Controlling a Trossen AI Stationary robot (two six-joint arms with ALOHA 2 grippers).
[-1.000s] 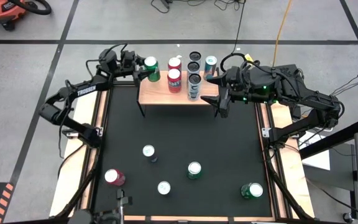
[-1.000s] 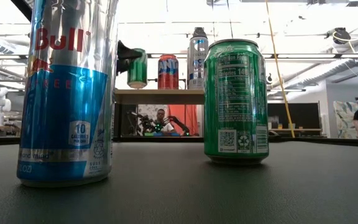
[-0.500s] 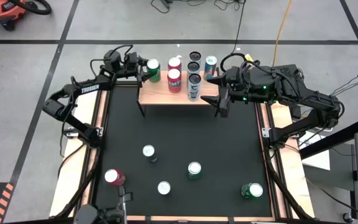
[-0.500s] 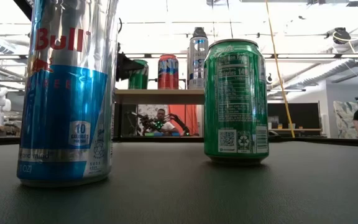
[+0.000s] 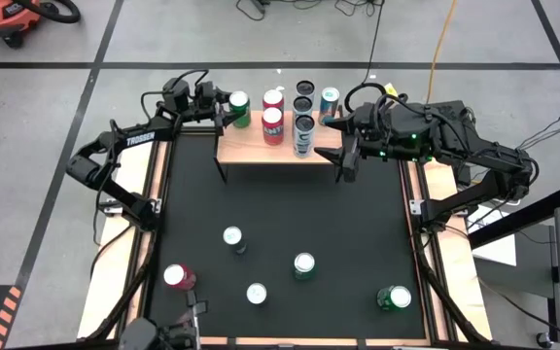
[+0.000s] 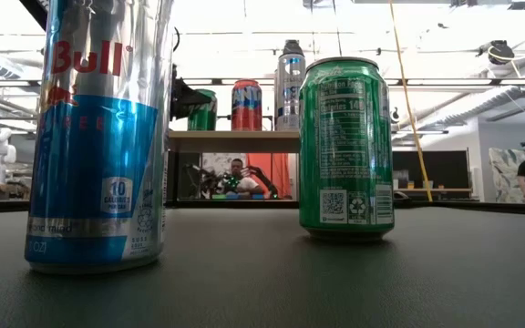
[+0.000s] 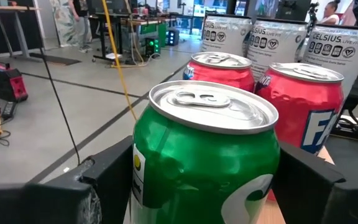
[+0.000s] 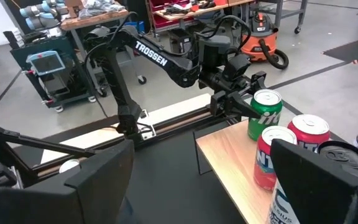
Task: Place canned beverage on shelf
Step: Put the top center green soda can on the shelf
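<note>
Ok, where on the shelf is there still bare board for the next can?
On the shelf, bare wood runs along the front edge, widest at the front-left corner below the green can in the left gripper. The back row, red cans to Celsius cans, is crowded.

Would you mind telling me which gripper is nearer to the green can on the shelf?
Left. The left gripper brackets the green can at the shelf's left end; the right gripper waits open off its right end.

Left end effector (image 5: 224, 109) gripping; right end effector (image 5: 339, 146) spread, empty.
</note>
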